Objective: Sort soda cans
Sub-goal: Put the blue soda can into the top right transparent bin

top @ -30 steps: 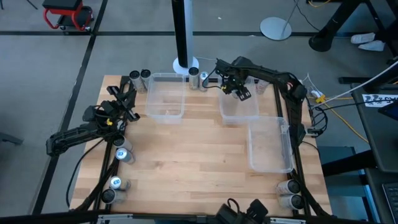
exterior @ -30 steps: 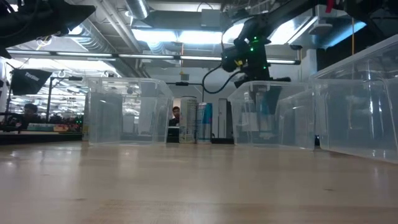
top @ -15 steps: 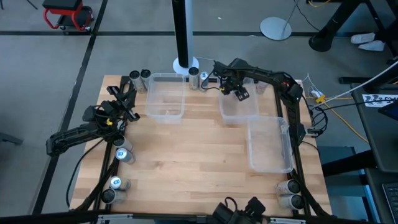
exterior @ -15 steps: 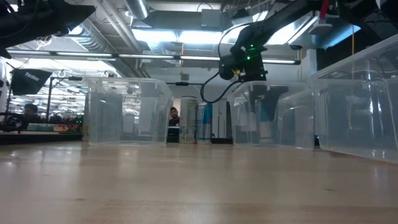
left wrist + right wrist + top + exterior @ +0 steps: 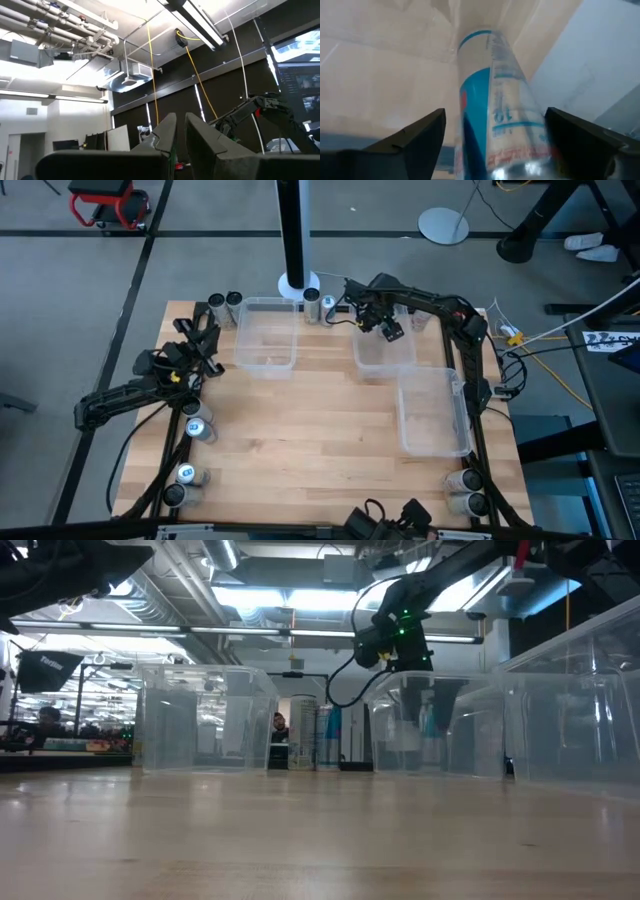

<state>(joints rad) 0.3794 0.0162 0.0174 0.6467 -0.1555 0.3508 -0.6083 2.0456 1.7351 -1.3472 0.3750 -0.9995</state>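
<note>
My right gripper (image 5: pixel 388 326) hangs open over the far end of the middle clear bin (image 5: pixel 385 355), pointing steeply down. A blue-and-silver soda can (image 5: pixel 495 105) shows between its two fingers (image 5: pixel 415 137), with a narrow gap on each side. In the low view the can (image 5: pixel 427 722) is inside the bin below the gripper. My left gripper (image 5: pixel 205 330) waits shut, raised at the table's left side and pointing upward (image 5: pixel 179 131).
Clear bins stand at the far left (image 5: pixel 266 335) and along the right edge (image 5: pixel 433 412). More cans stand at the far left corner (image 5: pixel 225 304), between the far bins (image 5: pixel 320 306), at the left side (image 5: pixel 198 426), and in the near left (image 5: pixel 183 478) and near right (image 5: pixel 466 488) corners.
My right gripper has stayed over the middle bin, tipped a little, and spread its fingers wider, so the blue-and-silver can now stands free between them.
</note>
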